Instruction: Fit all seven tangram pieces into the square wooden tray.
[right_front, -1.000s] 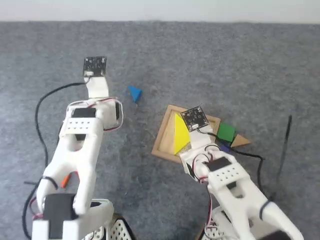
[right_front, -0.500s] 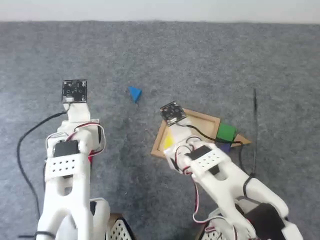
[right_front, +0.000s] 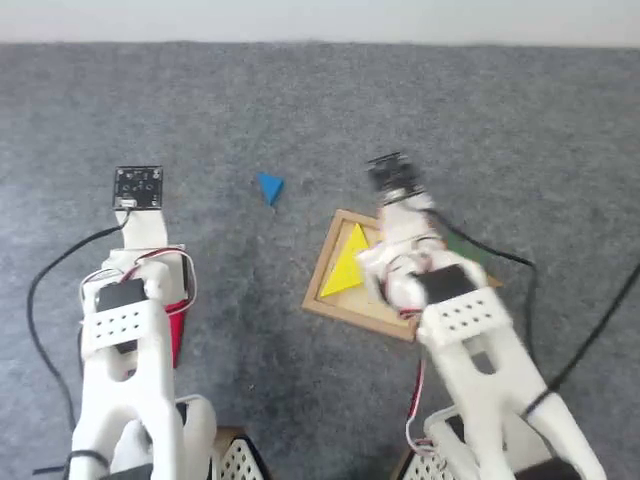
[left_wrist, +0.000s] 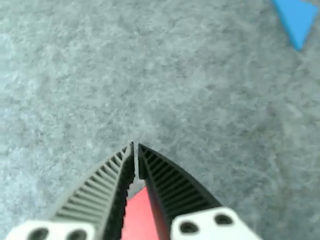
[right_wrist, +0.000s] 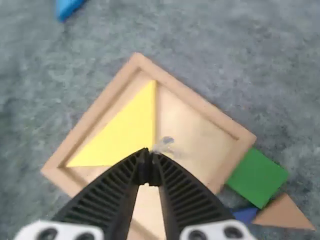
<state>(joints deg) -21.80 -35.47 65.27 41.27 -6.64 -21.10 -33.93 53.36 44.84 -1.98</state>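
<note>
The square wooden tray (right_front: 350, 316) lies right of centre, with a yellow triangle (right_front: 345, 270) in its left half. In the right wrist view my right gripper (right_wrist: 148, 152) is shut and empty above the tray (right_wrist: 89, 116), its tips at the edge of the yellow triangle (right_wrist: 122, 132). A green square (right_wrist: 256, 176), a brown triangle (right_wrist: 282, 214) and a dark blue piece (right_wrist: 245, 215) lie just outside the tray. A blue triangle (right_front: 270, 187) rests alone on the carpet. My left gripper (left_wrist: 135, 147) is shut over bare carpet, far left of the tray. A red piece (left_wrist: 140, 215) shows behind its fingers.
Grey carpet covers the whole table. The left arm's cable (right_front: 60, 270) loops beside it, and the right arm's cable (right_front: 590, 340) trails to the right. The red piece (right_front: 176, 325) shows under the left arm. Open carpet lies between the arms and beyond the blue triangle.
The right arm has moved farther out over the tray, uncovering the yellow triangle. The left arm has pulled back and to the left, away from the blue triangle.
</note>
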